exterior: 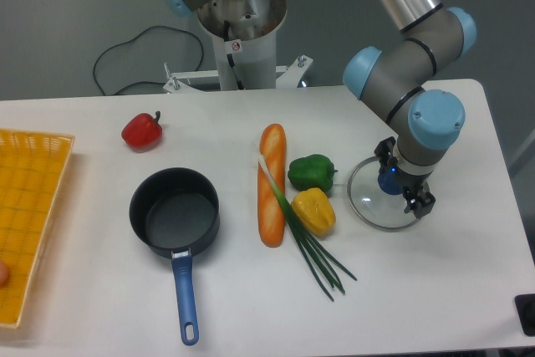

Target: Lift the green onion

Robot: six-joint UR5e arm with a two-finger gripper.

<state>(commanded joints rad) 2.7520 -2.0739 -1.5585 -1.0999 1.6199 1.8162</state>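
Onion (303, 236): thin dark green stalks, pale whitish tip at the upper end, lower end fanned into several leaves. Lies diagonally on the table (435, 290), pale end overlapping the baguette (271, 184), stalks running between baguette and yellow pepper (313, 211). Gripper (405, 194) is well right of the baguette, over a glass lid (368, 206); jaw opening not discernible

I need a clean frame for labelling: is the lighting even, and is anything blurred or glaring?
Fixed camera: soft, even light, faint shadows; green onion sharp against the white table; gripper slightly soft over the glass lid, whose rim reads faint; no strong glare.
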